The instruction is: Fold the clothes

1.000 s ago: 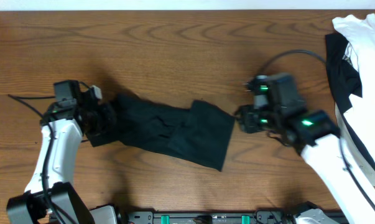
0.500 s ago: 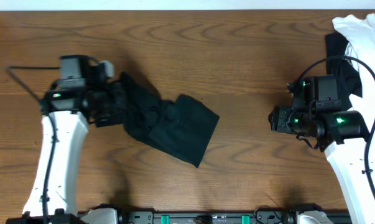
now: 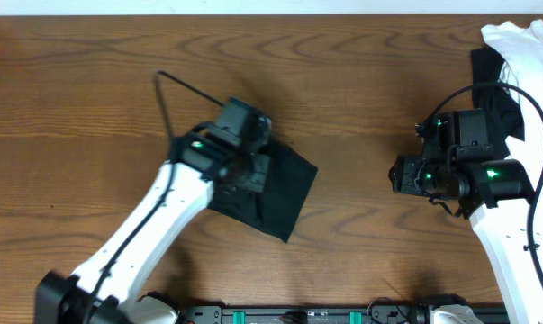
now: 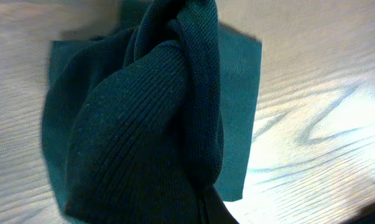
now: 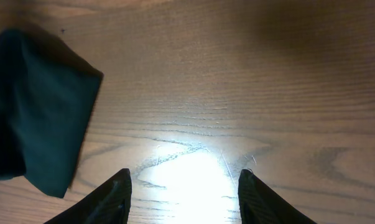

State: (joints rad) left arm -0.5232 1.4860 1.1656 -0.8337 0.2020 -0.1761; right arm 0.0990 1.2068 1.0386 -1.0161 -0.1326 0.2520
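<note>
**Workspace Status: Two Grippers, One Shirt in Work, One Side Pile**

Count: two arms, two grippers, one wooden table [image 3: 73, 81], one black T-shirt in work, and one side pile showing two garments.

1. Left gripper [image 3: 251, 173]: located just left of frame centre in the overhead view, above the left part of the black T-shirt [image 3: 289, 191]. The jaws are clamped on a gathered bunch of that shirt. In the left wrist view the bunch fills the centre-left of the frame as thick, twisted folds of ribbed knit.

2. Black T-shirt: lies at frame centre. The free part rests flat on the table as a tilted, roughly rectangular panel, with one corner pointing to the lower centre. The cloth is plain and dark.

3. Right gripper [image 3: 399, 173]: located right of centre, well apart from the shirt. Its fingers [image 5: 112, 199] stand spread, with only bare wood between them.

4. Side pile: upper right corner. A white garment [image 3: 523, 45] lies over a black garment [image 3: 492, 90]. The frame edge cuts off both.
</note>
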